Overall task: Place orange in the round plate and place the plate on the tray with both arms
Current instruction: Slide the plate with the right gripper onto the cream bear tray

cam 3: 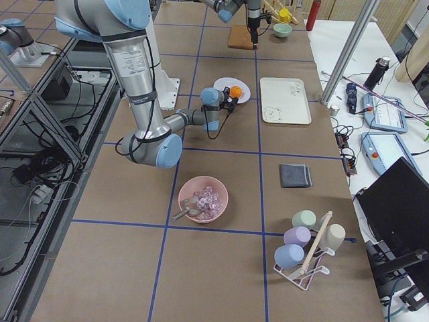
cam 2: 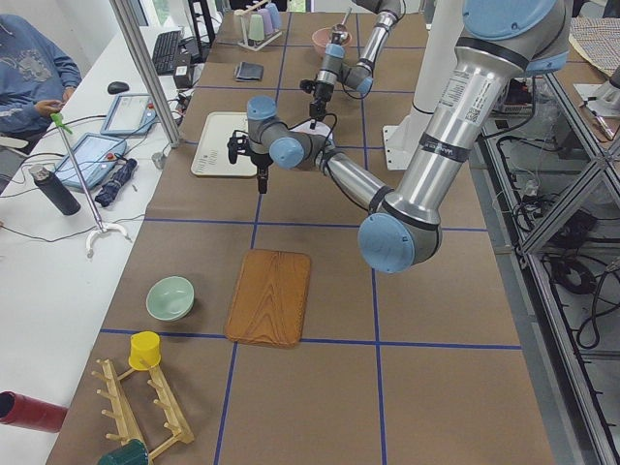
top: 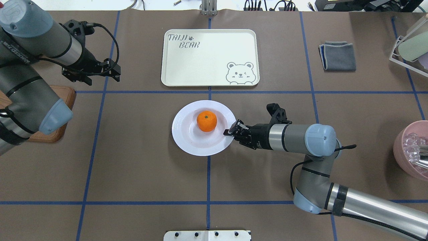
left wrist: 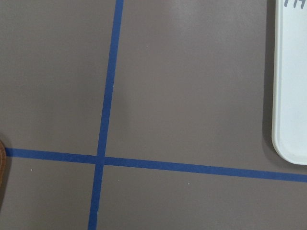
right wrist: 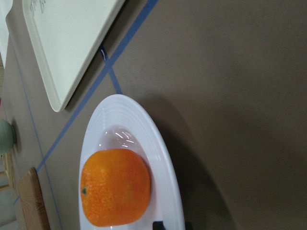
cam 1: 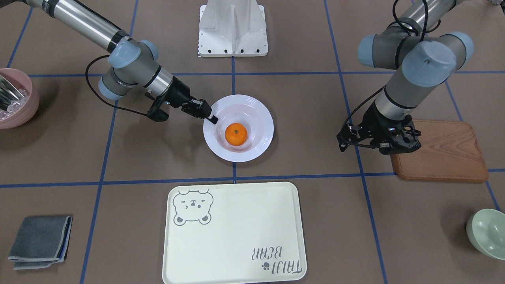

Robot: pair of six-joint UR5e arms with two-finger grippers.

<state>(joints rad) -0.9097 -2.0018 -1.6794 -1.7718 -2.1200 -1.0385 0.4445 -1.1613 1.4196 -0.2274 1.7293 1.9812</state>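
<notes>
Right end effector (top: pixel 230 131) is coming in low along the surface (top: pixel 133 160) and gripping the right-hand rim of the round plate (top: pixel 187 142). One fingertip (cam 1: pixel 213 120) is lying on top of the rim. Its partner is hiding under the plate, so the clamp is being read from the narrow jaw gap alone. Right wrist view is cutting the plate off at the picture's lower edge, with only a dark sliver of finger showing there.

The orange (top: pixel 206 121) is sitting in the plate's well, apart from the fingers. The plate is resting on the surface over the centre tape line, not yet on the tray (top: pixel 214 57).

Same row, robot's left: the wooden board (cam 1: pixel 446 154) is lying partly covered by the left arm. Robot's right: the pink bowl (cam 1: pixel 23 114) is being cropped by the frame edge, well apart from the plate.

Further out, a bare strip of surface with a blue tape line (top: pixel 267 92) is separating the plate's far rim from the tray's near long edge. The tray is lying flat, in line with the plate.

Left end effector (top: pixel 92 72) is hanging point-down off the tray's left short edge. Its fingers are parted wide. Left wrist view is catching just the tray's rounded corner.

The grey cloth (top: pixel 337 56) is lying right of the tray, well apart
</notes>
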